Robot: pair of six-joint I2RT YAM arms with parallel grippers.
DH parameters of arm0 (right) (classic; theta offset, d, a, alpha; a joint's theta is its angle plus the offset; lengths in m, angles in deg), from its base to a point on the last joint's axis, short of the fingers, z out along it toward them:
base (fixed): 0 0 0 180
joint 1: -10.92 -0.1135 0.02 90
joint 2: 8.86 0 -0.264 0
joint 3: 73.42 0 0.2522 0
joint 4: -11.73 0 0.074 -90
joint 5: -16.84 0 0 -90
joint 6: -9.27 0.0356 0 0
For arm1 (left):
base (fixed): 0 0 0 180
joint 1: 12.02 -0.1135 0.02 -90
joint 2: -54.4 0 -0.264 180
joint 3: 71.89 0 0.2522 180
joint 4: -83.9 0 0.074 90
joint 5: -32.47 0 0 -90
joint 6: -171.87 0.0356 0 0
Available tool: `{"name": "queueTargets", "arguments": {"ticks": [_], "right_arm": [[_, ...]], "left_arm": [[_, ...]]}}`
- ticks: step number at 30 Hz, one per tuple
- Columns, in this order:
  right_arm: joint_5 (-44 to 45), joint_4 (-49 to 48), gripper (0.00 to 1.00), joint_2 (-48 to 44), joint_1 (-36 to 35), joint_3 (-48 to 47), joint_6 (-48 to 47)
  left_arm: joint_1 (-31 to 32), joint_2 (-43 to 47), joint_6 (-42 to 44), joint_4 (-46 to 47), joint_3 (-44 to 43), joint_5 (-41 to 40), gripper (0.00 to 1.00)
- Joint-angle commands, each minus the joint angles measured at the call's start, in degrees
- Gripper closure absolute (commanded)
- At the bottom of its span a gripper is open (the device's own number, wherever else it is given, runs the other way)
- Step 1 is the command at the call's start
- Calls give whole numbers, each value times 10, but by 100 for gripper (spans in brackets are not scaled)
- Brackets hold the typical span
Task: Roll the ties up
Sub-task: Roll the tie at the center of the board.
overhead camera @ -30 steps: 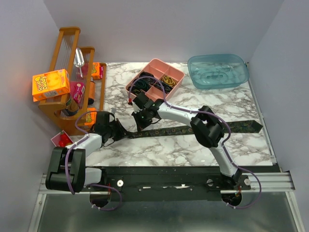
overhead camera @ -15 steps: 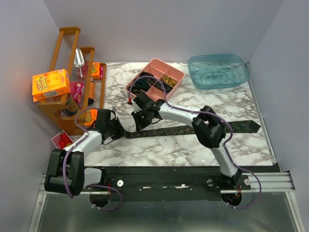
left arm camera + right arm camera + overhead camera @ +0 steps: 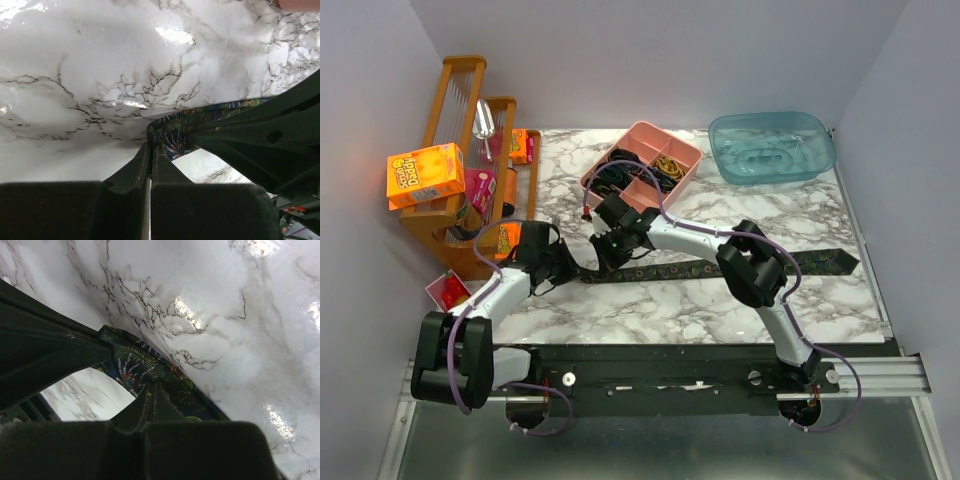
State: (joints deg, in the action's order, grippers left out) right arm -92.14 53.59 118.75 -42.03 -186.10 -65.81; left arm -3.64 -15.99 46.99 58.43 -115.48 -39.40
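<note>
One dark tie [image 3: 720,267] with a leafy pattern lies flat across the marble table, its pointed wide end at the right [image 3: 845,261]. Its narrow left end is lifted and folded between both grippers. My left gripper [image 3: 572,267] is shut, and its tips [image 3: 151,145] pinch the tie's folded end [image 3: 172,134]. My right gripper [image 3: 611,252] is shut just to the right of it, its tips [image 3: 152,388] closed on the patterned tie fabric [image 3: 140,365]. The two grippers nearly touch; each shows as a dark shape in the other's wrist view.
A pink divided tray [image 3: 692,168] of black and yellow band loops stands just behind the grippers. A blue tub [image 3: 772,147] is at the back right. A wooden rack [image 3: 460,100] with an orange box [image 3: 425,175] stands at the left, and a small red box [image 3: 448,290] sits near the left arm.
Both grippers have shifted a little to the left and away from the bases with the tie's narrow end. The tie's wide end has slid slightly left.
</note>
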Motion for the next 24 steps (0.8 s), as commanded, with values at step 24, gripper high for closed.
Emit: {"name": "queueTargets", "arguments": {"ticks": [24], "right_arm": [[-18,-125,99,5,-7,90,76]], "left_arm": [[67,34,-66,87,-12,11,100]]}}
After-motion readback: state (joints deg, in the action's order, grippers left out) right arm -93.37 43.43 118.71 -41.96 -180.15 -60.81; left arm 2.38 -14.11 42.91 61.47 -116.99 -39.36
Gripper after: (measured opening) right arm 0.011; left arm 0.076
